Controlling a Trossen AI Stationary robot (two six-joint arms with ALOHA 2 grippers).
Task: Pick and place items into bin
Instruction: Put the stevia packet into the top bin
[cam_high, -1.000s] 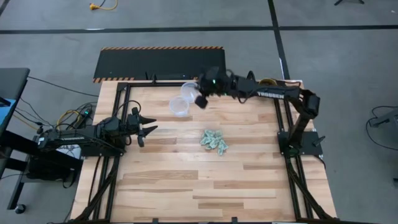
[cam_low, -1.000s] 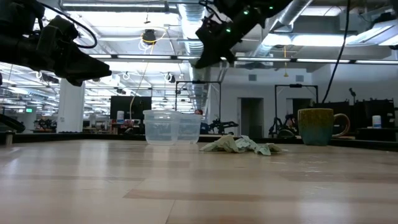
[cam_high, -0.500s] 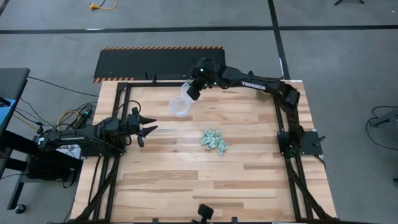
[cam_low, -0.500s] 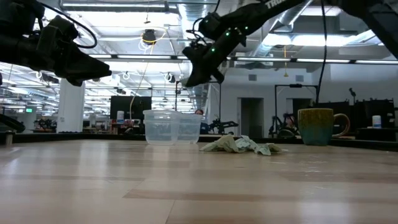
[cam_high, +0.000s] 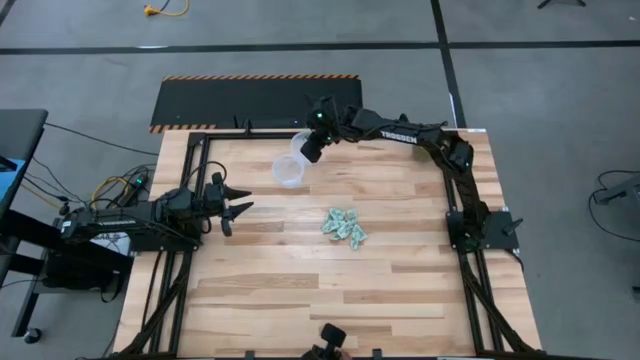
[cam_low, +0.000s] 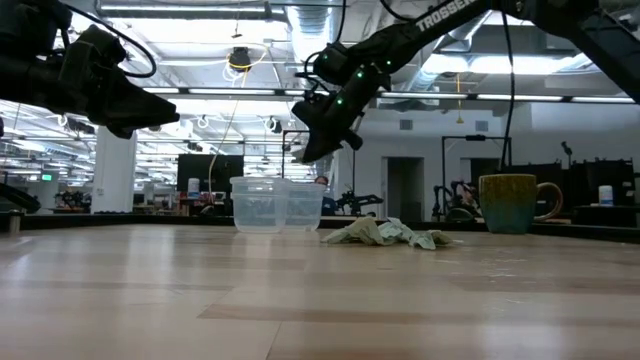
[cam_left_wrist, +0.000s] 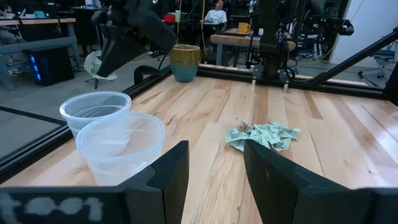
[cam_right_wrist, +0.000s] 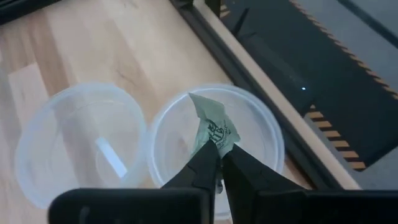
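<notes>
Overhead, right fingers (cam_right_wrist: 219, 154) pinch a crumpled pale green-and-white wrapped piece (cam_right_wrist: 211, 127) above a clear cup (cam_right_wrist: 214, 146).

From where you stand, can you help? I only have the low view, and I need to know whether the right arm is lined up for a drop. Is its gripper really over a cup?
Observer: Yes. The right gripper hangs above the far clear cup, the one nearer the table's back edge.
Operator: Is it carrying anything?
Observer: A green-and-white wrapped piece sits pinched between its fingertips, dangling over that cup's mouth.
Operator: And the near clear cup?
Observer: The near clear cup touches the first one, and the gripper is not over it.
Operator: Where is the left arm?
Observer: The left gripper waits open at the table's left side, well apart from the pile of wrapped pieces.
</notes>
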